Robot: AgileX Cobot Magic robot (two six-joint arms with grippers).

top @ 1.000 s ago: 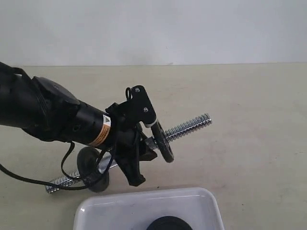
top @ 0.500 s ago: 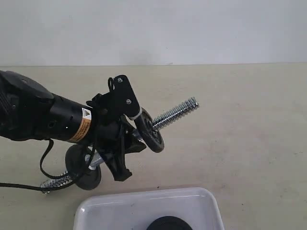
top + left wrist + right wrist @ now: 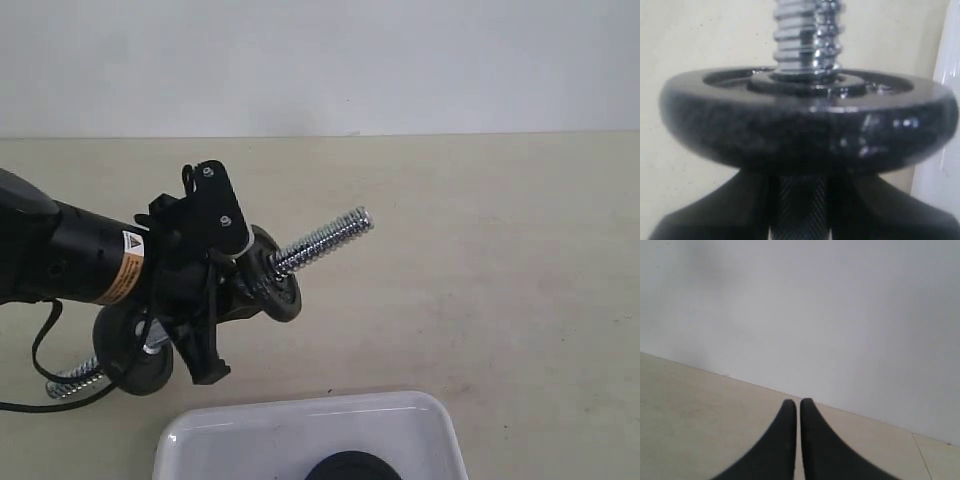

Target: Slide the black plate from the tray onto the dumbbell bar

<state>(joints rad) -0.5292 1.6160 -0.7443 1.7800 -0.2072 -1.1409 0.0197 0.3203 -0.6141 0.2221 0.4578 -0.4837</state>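
My left gripper (image 3: 228,292) is shut on the knurled middle of the dumbbell bar (image 3: 322,238) and holds it tilted above the table, threaded end up to the right. Two black discs ride on the bar, one (image 3: 277,283) just beyond the fingers and one (image 3: 133,352) near the low left end. In the left wrist view the near disc (image 3: 805,125) fills the frame above the gripper (image 3: 800,205), with the threaded rod (image 3: 807,35) past it. The black plate (image 3: 352,467) lies in the white tray (image 3: 300,410) at the bottom edge, partly cut off. My right gripper (image 3: 799,403) is shut and empty.
Beige tabletop (image 3: 500,260) spreads to the right of the bar, with a pale wall (image 3: 400,60) behind. The tray's edge (image 3: 949,55) shows beside the disc in the left wrist view. The right gripper hovers over bare table, out of the exterior view.
The left arm has drawn back to the left, carrying the bar and both discs with it. The plate in the tray has not moved; the right gripper has shifted a little.
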